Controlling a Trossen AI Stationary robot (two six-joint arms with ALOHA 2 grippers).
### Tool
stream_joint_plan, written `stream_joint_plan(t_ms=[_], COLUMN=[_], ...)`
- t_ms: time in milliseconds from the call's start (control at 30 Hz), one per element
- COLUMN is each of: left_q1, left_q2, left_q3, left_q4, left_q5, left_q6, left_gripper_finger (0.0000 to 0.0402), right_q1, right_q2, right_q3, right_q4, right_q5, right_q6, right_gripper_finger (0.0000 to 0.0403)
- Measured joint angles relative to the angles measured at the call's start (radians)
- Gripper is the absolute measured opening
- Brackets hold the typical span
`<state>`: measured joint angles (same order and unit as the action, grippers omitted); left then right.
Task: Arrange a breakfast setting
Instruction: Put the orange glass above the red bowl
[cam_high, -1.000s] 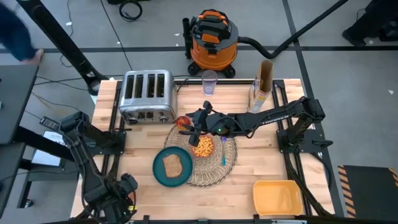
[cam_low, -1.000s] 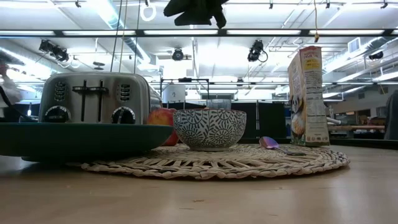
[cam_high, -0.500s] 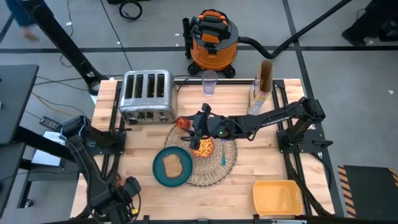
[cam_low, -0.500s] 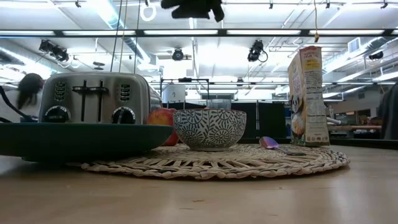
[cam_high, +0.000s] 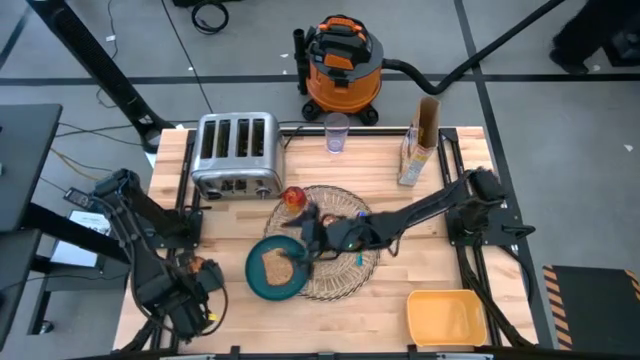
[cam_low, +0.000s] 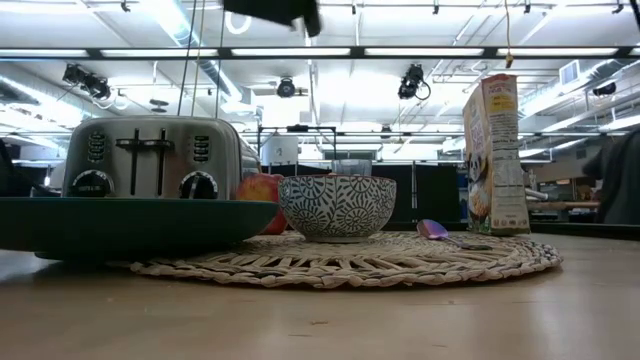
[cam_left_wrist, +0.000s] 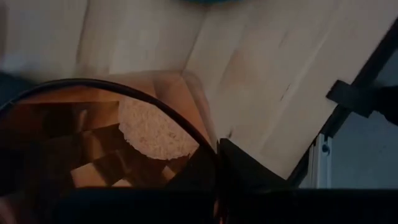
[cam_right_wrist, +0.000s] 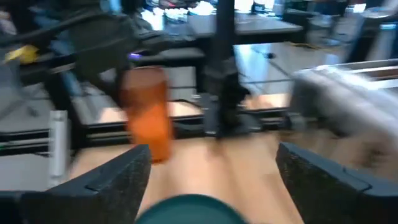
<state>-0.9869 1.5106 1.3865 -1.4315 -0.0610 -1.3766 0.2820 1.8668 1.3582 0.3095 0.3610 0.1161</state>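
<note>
My left gripper (cam_high: 195, 278) is near the table's left edge, shut on the amber-orange cup (cam_right_wrist: 147, 112), which stands upright. My right gripper (cam_high: 300, 245) hangs open, high over the spot where the dark teal plate (cam_high: 262, 282) meets the round straw placemat (cam_high: 345, 205), and holds nothing. The toast slice (cam_high: 277, 266) lies on the plate. The red apple (cam_high: 293, 198) rests on the placemat's far left edge. The patterned bowl (cam_low: 336, 207) stands on the mat, hidden under my right arm in the high view. Beside it on the mat lies the blue spoon (cam_high: 359, 256). My left gripper holds the cup by its rim (cam_left_wrist: 208, 146), with one finger inside the cup and one outside against the wall. The fingers come from above, pointing down. The cup is upright; whether its base rests on the table I cannot tell.
A chrome toaster (cam_high: 236, 152) stands at the far left. A clear cup (cam_high: 337, 132) and a cereal box (cam_high: 423, 130) are along the far edge. A yellow tub (cam_high: 447, 317) sits at the near right corner. Bare wood lies right of the placemat.
My right gripper has moved from above the apple toward the table's near edge and now hangs over the plate's right side; the apple has stayed on the mat. My left gripper has shifted a little toward the far edge.
</note>
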Motion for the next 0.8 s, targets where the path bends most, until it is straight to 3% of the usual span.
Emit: stream_joint_plan(t_ms=[133,433,567,800], left_q1=[0.029,0.074,0.092,0.137], left_q2=[-0.033,-0.060,-0.060,-0.058], left_q3=[0.000,0.032,0.118,0.206], left_q4=[-0.001,-0.024,-0.096,-0.135], left_q5=[-0.048,-0.079,-0.083,-0.153], left_q6=[0.157,0.537,0.647,0.732], left_gripper_finger=[0.0014,0.0014,0.0014,0.0013], right_q1=[0.022,0.002,-0.027,-0.056], right_q2=[0.134,0.445,0.512,0.555], right_q3=[0.073,0.461,0.548,0.584], right_q4=[0.083,0.023,-0.009,0.031], right_q5=[-0.028,-0.110,-0.171,-0.253], right_q6=[0.020,0.037,0.071,0.087], right_gripper_finger=[0.0373,0.0386,0.0397,0.0397])
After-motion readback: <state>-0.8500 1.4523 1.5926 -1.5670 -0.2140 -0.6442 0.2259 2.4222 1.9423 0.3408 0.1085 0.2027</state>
